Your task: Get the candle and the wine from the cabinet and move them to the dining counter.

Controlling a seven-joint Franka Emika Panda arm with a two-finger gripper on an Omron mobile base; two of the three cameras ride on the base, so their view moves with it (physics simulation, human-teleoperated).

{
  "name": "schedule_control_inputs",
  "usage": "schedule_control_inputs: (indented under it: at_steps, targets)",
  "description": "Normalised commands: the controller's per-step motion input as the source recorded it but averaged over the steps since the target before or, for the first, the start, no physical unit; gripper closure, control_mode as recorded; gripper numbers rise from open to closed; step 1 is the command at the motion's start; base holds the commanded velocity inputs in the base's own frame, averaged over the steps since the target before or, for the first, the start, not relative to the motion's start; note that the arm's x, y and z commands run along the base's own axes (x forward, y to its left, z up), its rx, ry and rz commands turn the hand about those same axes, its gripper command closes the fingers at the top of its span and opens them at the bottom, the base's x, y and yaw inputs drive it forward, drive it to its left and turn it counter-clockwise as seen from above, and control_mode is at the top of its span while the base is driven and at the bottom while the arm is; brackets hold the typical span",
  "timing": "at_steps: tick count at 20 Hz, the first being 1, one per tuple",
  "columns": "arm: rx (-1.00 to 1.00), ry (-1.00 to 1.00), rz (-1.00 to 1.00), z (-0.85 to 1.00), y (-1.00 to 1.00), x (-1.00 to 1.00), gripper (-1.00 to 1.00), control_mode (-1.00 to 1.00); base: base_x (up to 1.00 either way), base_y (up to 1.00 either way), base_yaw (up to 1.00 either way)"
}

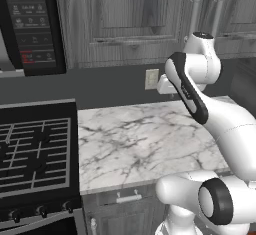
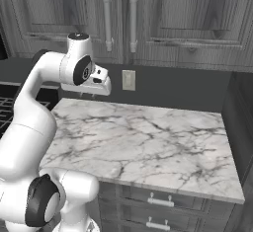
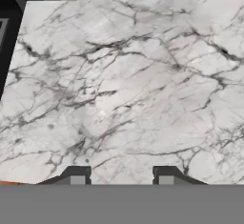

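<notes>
my pincer hangs above the marble worktop and looks down on it. in the hand view i see my two dark finger tips with a clear gap between them, and only marble shows in that gap. so the pincer is partly open and it has hold of nothing.

in the right base view my hand is in front of the dark back wall, above the back left part of the worktop, just left of a pale wall socket. in the left base view my arm rises from the lower right and bends over the right part of the worktop.

the cabinet is on the wall above the worktop. its doors are closed. two long pale handles stand upright side by side where two doors meet, above my hand. in the left base view the same cabinet is at the top, and the two handles are at the top right, behind my arm.

to the left of the worktop is a black stove with grates, and above it a dark microwave with a button panel. under the worktop are grey drawers with short handles.
</notes>
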Motion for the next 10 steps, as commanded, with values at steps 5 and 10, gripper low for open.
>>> schedule_control_inputs:
  at_steps: [5,10]
  targets:
    - [0.00,0.00,0.00,0.00,0.00,-0.01,-1.00,-1.00,0.00,0.00,0.00]
    - [0.00,0.01,0.00,-0.09,-0.13,0.00,-1.00,-1.00,0.00,0.00,0.00]
